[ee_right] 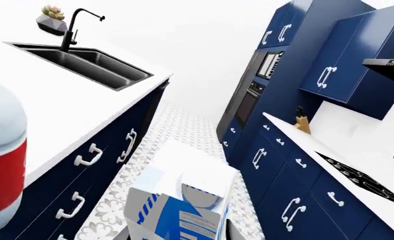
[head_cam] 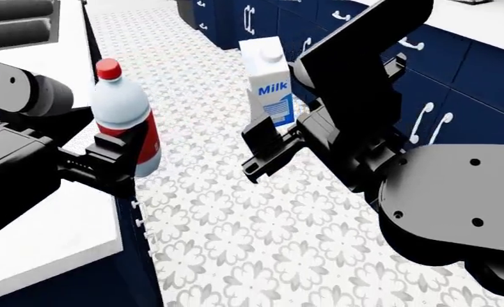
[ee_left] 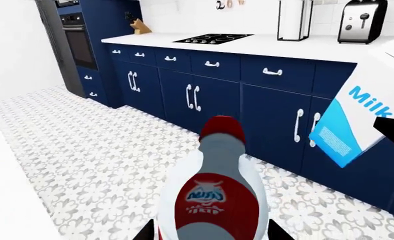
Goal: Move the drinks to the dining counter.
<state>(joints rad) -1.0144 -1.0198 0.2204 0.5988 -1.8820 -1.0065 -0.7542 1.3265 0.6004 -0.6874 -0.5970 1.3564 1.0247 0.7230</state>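
Halfway: bottle [head_cam: 122, 118] clamped in left gripper [head_cam: 116, 163], milk [head_cam: 267, 82] clamped in right gripper [head_cam: 274, 150], both aloft over the floor, neither yet set on the counter [head_cam: 47, 224] beside the left jaws.

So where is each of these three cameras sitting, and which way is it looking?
Head view: up on the robot's head, looking down the tiled aisle; both dark arms show, the left gripper holding the bottle, the right gripper the milk carton.
Left wrist view: behind the bottle, facing the stovetop counter.
Right wrist view: below the milk carton, facing the dining counter and its sink.
Shared: both drinks appear in all three views.
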